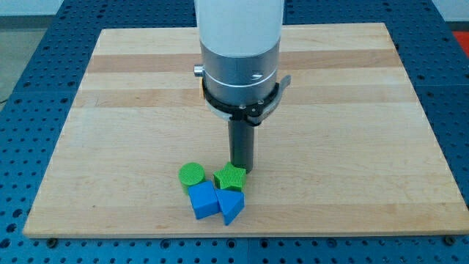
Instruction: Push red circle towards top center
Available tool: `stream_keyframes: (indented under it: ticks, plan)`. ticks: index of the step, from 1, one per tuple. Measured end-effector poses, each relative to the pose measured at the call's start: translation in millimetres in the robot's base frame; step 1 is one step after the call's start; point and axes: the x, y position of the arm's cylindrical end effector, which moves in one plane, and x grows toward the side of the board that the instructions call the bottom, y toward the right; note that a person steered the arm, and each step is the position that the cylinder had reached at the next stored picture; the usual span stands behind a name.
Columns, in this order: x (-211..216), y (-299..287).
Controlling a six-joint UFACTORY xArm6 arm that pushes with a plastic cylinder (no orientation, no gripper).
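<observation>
No red circle shows anywhere in the camera view; the arm's wide body hides part of the board's upper middle. My tip [240, 170] stands on the wooden board [110, 110], below its centre. It is right at the upper right edge of a green star block [230, 178]; I cannot tell whether it touches it.
A green circle [192, 174] lies left of the green star. A blue cube [204, 199] and a blue triangle [231, 207] lie just below them, near the board's bottom edge. The four blocks form a tight cluster. A blue perforated table [22, 147] surrounds the board.
</observation>
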Motion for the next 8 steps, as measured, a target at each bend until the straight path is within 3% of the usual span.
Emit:
stream_keyframes:
  ticks: [2,3,5,8]
  plan:
    - [-13.6,36.1]
    - [-35.2,38.9]
    - [-36.3,38.9]
    - [-137.6,46.4]
